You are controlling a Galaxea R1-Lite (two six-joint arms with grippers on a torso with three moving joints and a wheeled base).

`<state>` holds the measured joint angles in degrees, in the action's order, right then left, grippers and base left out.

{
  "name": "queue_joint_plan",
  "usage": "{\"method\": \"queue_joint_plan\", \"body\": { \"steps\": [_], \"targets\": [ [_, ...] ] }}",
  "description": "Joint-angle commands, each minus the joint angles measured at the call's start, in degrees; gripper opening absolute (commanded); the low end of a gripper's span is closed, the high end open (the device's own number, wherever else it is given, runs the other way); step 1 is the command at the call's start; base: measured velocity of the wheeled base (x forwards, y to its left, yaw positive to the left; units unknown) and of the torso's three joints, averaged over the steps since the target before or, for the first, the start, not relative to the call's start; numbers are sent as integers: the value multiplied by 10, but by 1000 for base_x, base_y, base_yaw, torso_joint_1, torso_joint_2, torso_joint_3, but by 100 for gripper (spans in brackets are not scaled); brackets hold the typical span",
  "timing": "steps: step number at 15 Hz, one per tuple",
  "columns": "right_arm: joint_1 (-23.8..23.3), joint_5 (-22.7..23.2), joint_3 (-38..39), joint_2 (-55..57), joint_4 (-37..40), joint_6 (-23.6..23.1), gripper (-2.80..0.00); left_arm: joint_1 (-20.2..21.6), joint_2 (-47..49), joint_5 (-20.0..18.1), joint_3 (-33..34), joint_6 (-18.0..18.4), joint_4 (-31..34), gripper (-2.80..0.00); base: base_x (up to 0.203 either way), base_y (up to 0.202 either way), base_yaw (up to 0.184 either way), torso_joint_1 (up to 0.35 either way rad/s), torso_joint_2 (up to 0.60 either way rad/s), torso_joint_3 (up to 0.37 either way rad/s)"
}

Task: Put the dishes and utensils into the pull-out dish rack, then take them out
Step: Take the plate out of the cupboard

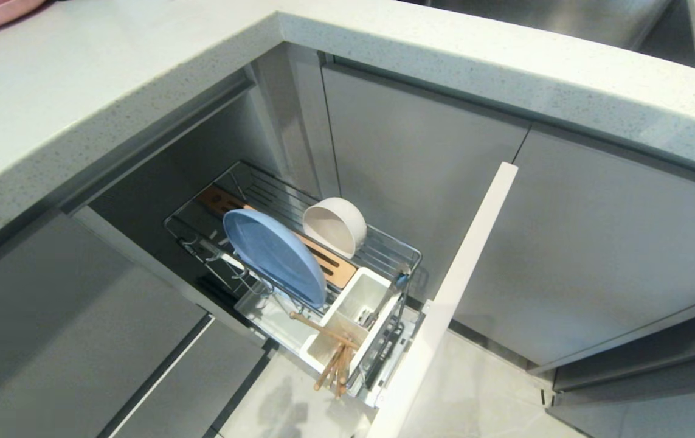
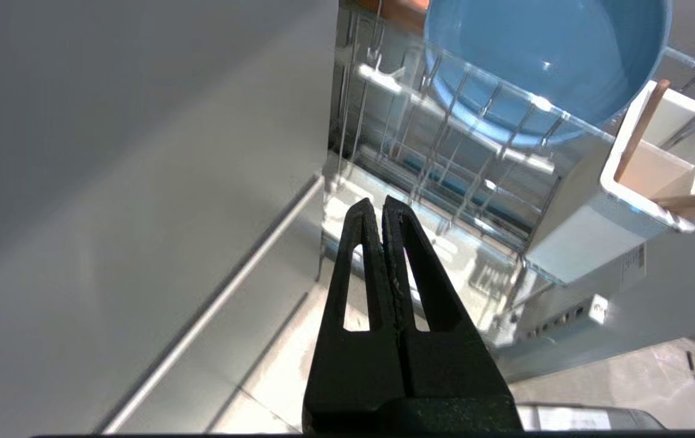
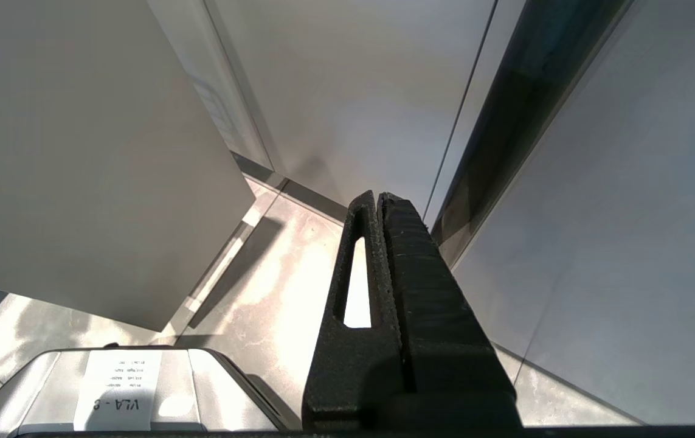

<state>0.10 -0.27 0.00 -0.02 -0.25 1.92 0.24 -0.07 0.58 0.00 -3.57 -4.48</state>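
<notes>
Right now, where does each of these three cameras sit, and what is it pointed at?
Head view: high on the robot, looking down at the pulled-out dish rack under the counter; no arm shows.
Left wrist view: behind the shut left gripper, facing the rack's side.
Right wrist view: behind the shut right gripper, facing cabinet doors and floor.
Shared: head and left wrist both show the blue plate and chopsticks.
</notes>
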Motion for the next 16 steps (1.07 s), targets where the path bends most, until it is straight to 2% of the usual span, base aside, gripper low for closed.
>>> {"method": "queue_joint_plan", "body": {
  "steps": [1,2,4,5,6,9,13,14,15,16],
  "targets": [
    [0,0,1,-2,0,0,-280,-1,1,-31,-16,1,-26,-280,0,0,0,0,0,0],
    [0,0,1,-2,0,0,-280,-2,1,-102,-43,-6,-37,-280,0,0,0,0,0,0],
    [0,0,1,-2,0,0,-280,-2,2,-249,-124,-47,-41,-280,0,0,0,0,0,0],
    [0,0,1,-2,0,0,-280,-1,6,-288,-154,-59,-37,-280,0,0,0,0,0,0],
    [0,0,1,-2,0,0,-280,-1,16,-305,-193,-65,-32,-280,0,0,0,0,0,0],
    [0,0,1,-2,0,0,-280,3,96,-316,-308,-70,-6,-280,0,0,0,0,0,0],
    [0,0,1,-2,0,0,-280,27,234,-312,-472,-71,27,-280,0,0,0,0,0,0],
    [0,0,1,-2,0,0,-280,37,270,-301,-508,-72,31,-280,0,0,0,0,0,0],
    [0,0,1,-2,0,0,-280,43,309,-273,-552,-73,37,-280,0,0,0,0,0,0],
    [0,0,1,-2,-1,0,-280,45,343,-226,-581,-73,45,-280,0,0,0,0,0,0]
  ]
}}
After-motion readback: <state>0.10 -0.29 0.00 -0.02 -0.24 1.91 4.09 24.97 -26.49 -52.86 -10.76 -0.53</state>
